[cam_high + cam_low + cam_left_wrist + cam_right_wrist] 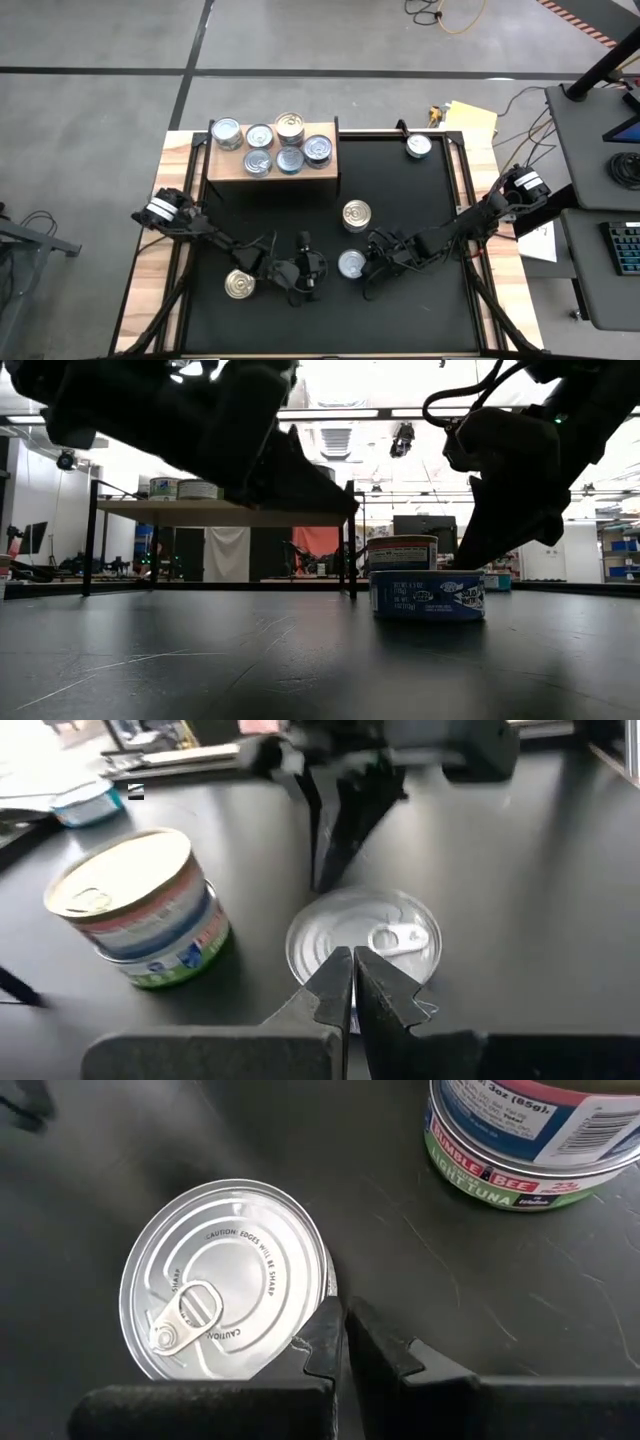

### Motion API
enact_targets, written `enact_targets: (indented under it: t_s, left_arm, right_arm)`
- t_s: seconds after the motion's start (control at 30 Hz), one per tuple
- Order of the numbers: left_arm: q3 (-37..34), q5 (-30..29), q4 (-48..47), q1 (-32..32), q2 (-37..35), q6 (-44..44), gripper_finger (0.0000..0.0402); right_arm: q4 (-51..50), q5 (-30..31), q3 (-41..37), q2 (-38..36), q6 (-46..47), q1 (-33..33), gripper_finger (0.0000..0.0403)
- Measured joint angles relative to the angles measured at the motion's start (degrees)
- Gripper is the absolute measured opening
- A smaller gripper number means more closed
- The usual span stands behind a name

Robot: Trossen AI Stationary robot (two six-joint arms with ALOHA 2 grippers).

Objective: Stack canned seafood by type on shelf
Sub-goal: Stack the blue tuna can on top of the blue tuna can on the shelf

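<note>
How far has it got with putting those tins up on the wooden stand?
Partly done. Seven tins already sit on the wooden shelf, one gold-topped tin stacked on others. Nothing is held: both arms' fingers are shut beside a silver-topped tin, the left gripper and right gripper on either side. That tin and four more still wait on the black table.

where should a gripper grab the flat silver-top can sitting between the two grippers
Take the silver-top can across its low side wall, coming straight down from above with the jaws opened wider than the lid. It lies flat with its pull tab up, so only the rim offers purchase. The left gripper and right gripper are both shut at its edges. Approach clear of the taller gold-top can nearby.
</note>
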Motion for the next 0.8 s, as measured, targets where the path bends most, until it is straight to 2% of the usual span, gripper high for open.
enact_targets:
  t_s: [0.1,0.43,0.8]
  left_arm:
    - [0.39,2.49,1.57,0.38,2.24,1.23,0.0]
    - [0.35,2.83,14.22,1.25,10.05,6.03,0.0]
    - [0.89,2.97,14.87,1.9,10.25,7.29,0.0]
  right_arm:
    - [0.1,0.01,0.0,0.0,-0.97,0.0,0.0013]
    - [0.44,0.02,0.02,0.0,-1.08,0.0,0.0013]
    - [0.37,-0.04,0.02,0.0,-0.85,1.27,0.0013]
